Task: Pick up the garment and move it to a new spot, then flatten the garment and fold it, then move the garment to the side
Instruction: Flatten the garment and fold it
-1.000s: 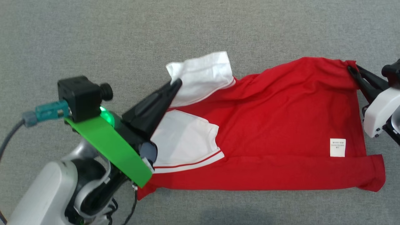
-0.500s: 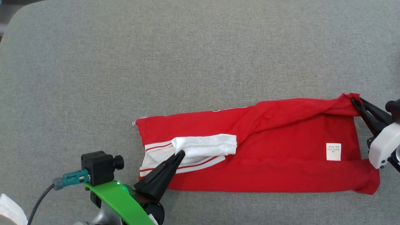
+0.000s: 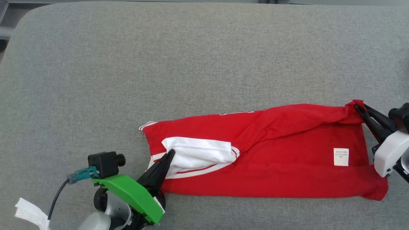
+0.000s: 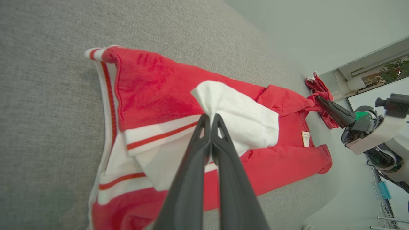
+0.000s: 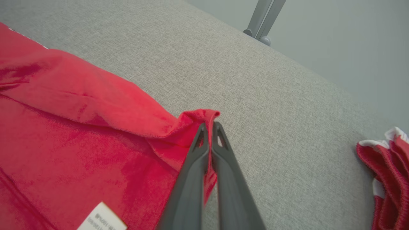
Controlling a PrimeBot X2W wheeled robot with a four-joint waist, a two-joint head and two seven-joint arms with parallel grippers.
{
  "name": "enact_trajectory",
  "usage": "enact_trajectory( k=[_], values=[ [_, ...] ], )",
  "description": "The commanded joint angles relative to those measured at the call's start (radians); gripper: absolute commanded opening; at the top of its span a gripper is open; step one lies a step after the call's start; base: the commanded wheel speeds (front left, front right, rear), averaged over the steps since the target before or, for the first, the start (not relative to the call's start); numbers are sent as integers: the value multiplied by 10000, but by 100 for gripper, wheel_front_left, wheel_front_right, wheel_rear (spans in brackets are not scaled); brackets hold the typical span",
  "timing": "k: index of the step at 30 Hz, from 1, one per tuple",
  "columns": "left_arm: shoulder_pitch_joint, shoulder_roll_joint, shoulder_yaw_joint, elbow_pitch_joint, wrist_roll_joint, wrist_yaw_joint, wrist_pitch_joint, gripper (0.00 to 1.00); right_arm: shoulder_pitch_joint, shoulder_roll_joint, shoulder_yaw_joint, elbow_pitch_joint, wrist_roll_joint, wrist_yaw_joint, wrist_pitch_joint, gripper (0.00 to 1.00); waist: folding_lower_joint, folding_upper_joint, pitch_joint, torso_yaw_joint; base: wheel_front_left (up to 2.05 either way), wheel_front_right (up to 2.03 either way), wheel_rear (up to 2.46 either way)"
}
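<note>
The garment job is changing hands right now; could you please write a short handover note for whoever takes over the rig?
Left gripper: shut on the white sleeve.
Right gripper: shut on the far hem corner of the garment.
Garment: stretched along the grey pad, label facing up. A second bundle lies apart from it.
Done: laid out, with the far edge partly folded over and rumpled.
Left: lay the fold flat, finish folding, move it aside.
</note>
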Motion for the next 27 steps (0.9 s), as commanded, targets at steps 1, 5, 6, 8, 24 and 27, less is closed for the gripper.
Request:
enact_trajectory(
  k=[1, 5, 6, 8, 24, 27],
  values=[
    [-184, -65, 11, 186, 68, 31, -23, 40, 161, -67, 19, -8, -93, -19, -47, 0, 0, 0, -10, -44, 0, 0, 0],
    [-105, -38, -55, 630, -10, -112, -6, 27, 334, -88, 100, -46, -71, -19, -92, 0, 0, 0, -85, -151, 0, 0, 0],
    [-68, -23, -55, 738, -22, -114, -14, 13, 387, -106, 133, -49, -56, -19, -93, 0, 0, 0, -114, -174, 0, 0, 0],
    [-26, 21, -53, 955, 54, -121, -89, 6, 508, -144, 171, -42, 2, -19, -131, 0, 0, 0, -182, -208, 0, 0, 0],
    [328, 283, 112, 1419, -128, -59, -122, 0, 1214, 115, 276, 217, -242, -19, -222, 2, 0, 0, -610, -409, 0, 0, 0],
    [391, 356, 154, 1324, -192, -47, -58, 0, 1313, 180, 278, 239, -230, -19, -233, 0, 0, 0, -661, -444, 0, 0, 0]
  ],
)
